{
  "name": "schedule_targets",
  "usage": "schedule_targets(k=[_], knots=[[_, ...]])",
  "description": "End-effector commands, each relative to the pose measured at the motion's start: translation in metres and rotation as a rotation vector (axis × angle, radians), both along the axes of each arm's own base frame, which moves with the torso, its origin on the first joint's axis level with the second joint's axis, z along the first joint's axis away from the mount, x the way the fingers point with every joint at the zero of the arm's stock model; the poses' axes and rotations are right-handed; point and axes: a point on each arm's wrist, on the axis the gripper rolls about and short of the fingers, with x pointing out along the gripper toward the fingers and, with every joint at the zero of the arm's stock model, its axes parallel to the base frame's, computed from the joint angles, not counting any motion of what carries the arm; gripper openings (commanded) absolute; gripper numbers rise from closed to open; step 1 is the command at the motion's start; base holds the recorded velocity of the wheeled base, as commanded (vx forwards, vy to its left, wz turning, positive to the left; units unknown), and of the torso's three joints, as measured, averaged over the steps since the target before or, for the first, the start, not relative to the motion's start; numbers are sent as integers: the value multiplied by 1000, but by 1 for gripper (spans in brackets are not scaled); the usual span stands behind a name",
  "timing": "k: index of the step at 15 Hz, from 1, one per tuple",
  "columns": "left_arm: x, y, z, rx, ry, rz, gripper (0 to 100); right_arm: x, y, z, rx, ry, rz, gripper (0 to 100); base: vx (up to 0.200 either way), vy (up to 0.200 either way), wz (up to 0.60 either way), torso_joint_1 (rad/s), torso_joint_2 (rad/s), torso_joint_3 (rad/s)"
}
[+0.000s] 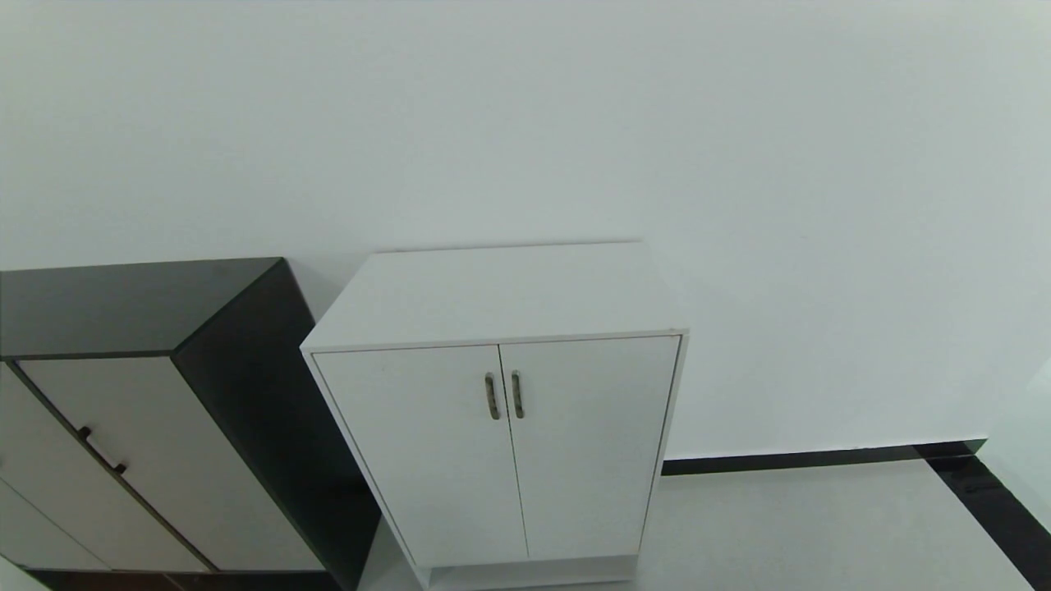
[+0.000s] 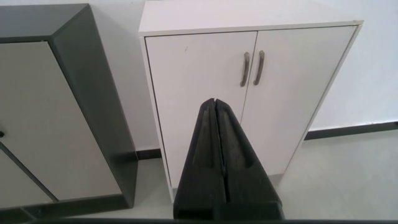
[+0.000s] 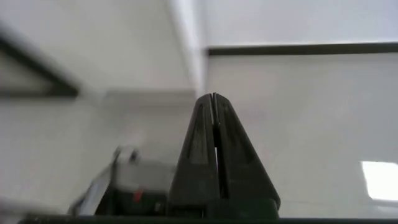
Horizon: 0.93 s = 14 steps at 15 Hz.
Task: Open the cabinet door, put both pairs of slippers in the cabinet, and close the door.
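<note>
Left fingers clenched together on nothing, pointed at the white cabinet, right fingers likewise pressed closed and empty, cabinet on the floor against the wall, both doors closed, two handles side by side at the middle, dark cabinet just beside its left.

I'm seeing the cabinet plain white at centre frame, its handles dull brownish metal. At lower left I'm noting a black cupboard with off-white fronts. Black skirting is edging pale grey floor, lower right. Both showing black: left gripper, right gripper.
</note>
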Motion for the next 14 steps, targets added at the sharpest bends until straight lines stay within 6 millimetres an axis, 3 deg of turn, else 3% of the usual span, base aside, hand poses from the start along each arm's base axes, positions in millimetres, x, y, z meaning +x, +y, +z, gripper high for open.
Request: schedule_targets(k=[1, 6, 12, 14], knots=[[0, 0, 0, 0, 1, 0, 0, -18, -1, 0, 17, -137, -136, 0, 0, 0, 0, 0, 0, 0], [0, 0, 0, -5, 1, 6, 0, -30, 0, -7, 1, -128, -145, 0, 0, 0, 0, 0, 0, 0], [0, 0, 0, -6, 1, 11, 0, -41, -1, -6, -89, -260, -269, 0, 0, 0, 0, 0, 0, 0], [0, 0, 0, -5, 1, 11, 0, -46, 1, -7, -100, -325, -177, 0, 0, 0, 0, 0, 0, 0]])
